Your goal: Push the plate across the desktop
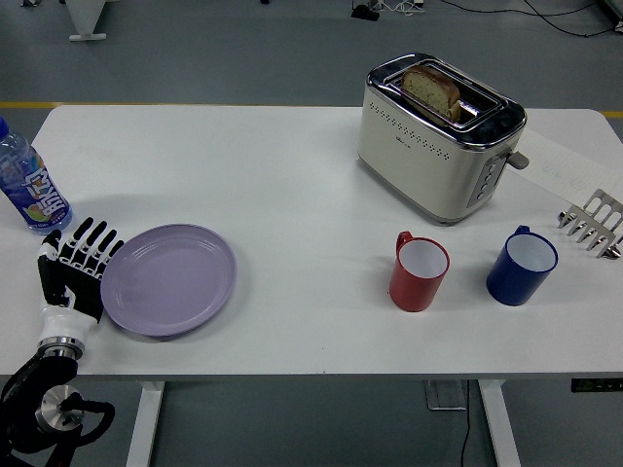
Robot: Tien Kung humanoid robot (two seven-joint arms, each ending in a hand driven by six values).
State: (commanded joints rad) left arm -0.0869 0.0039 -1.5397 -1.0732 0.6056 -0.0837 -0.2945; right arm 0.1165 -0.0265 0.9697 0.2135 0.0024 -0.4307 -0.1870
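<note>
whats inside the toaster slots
A slice of brown bread stands in one slot of the cream toaster, its top part sticking out. Its lower part is hidden in the slot, and the other slot's inside cannot be seen from here.

A lavender plate [169,279] lies flat near the table's front-left.

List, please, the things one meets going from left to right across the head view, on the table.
Water bottle → left hand → purple plate → red mug → toaster → blue mug → metal rack.
</note>
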